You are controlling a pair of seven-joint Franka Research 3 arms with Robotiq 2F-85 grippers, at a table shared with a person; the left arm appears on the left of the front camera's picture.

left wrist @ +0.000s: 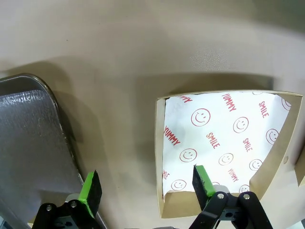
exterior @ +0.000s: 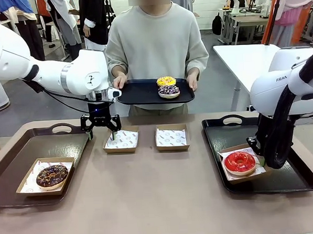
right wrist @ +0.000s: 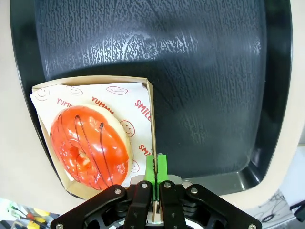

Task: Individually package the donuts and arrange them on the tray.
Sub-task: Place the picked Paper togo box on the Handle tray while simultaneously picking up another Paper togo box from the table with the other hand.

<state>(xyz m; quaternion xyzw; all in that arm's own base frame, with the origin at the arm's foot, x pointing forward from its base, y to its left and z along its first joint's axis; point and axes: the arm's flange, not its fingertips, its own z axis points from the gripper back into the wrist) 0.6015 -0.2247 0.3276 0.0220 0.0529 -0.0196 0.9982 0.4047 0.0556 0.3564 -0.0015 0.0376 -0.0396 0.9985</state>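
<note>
"Front view first: where did the donuts sit?"

"The chocolate donut (exterior: 52,176) lay in the chocolate donut's box (exterior: 24,187) on the left tray (exterior: 22,150), at 8 o'clock on the tabletop (exterior: 161,200). The red donut (exterior: 239,162) lay in the red donut's box (exterior: 227,150) on the right tray (exterior: 288,183), at 4 o'clock. At 12 o'clock a person held a black serving tray (exterior: 139,91) with both hands. The purple donut (exterior: 169,90) was on it, with the yellow donut (exterior: 166,81) just behind."

"And between the two trays?"

"Two empty boxes (exterior: 121,140) lined with printed paper stood side by side but apart, near the far edge of the tabletop."

"How was the left gripper (exterior: 100,134)?"

"Its fingers were spread wide, pointing down over the 9 o'clock edge of the left empty box. In the left wrist view one green pad (left wrist: 90,191) hung over bare tabletop between the tray and the box, and the other over the paper inside the box. I could not tell whether they touched anything."

"And the right gripper (right wrist: 156,164)?"

"Its pads were pressed together. In the right wrist view the thin side wall of the red donut's box ran straight in between them, so it was pinching that wall at the 3 o'clock side of the donut. The pads were off the donut itself."
</note>
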